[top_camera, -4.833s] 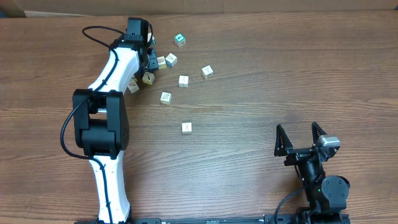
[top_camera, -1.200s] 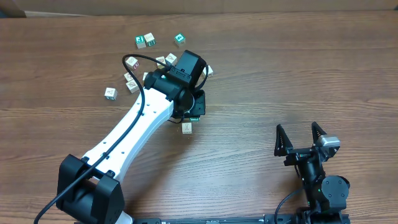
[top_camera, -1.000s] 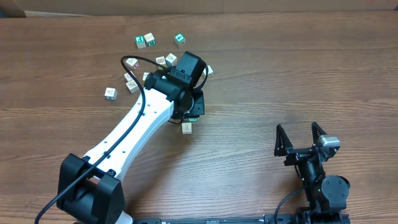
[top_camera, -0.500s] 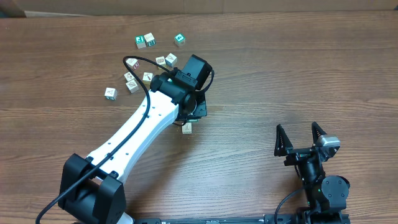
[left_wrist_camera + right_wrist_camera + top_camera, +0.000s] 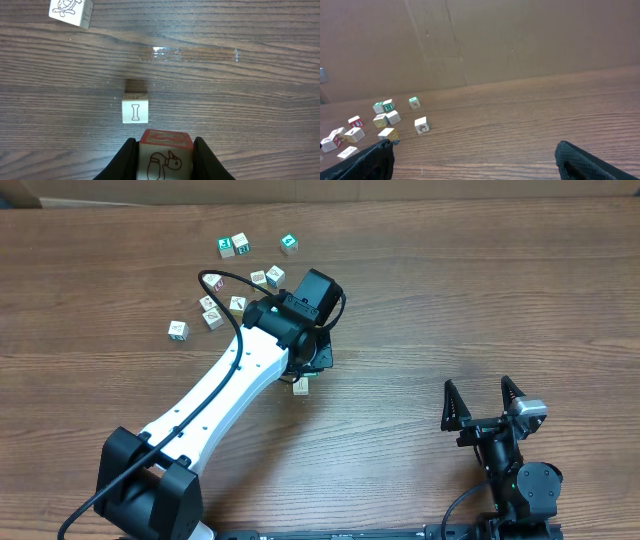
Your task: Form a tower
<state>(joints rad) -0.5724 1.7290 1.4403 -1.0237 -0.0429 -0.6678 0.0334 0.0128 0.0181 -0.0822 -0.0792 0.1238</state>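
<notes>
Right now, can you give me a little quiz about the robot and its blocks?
1. True or false: the left fingers are shut on a red-topped cube.
2. Which letter is on the loose cube just beyond it? A) I B) S C) O
3. Fill in: the right fingers stand ____, holding nothing.
Key: 1 true; 2 A; 3 open.
</notes>
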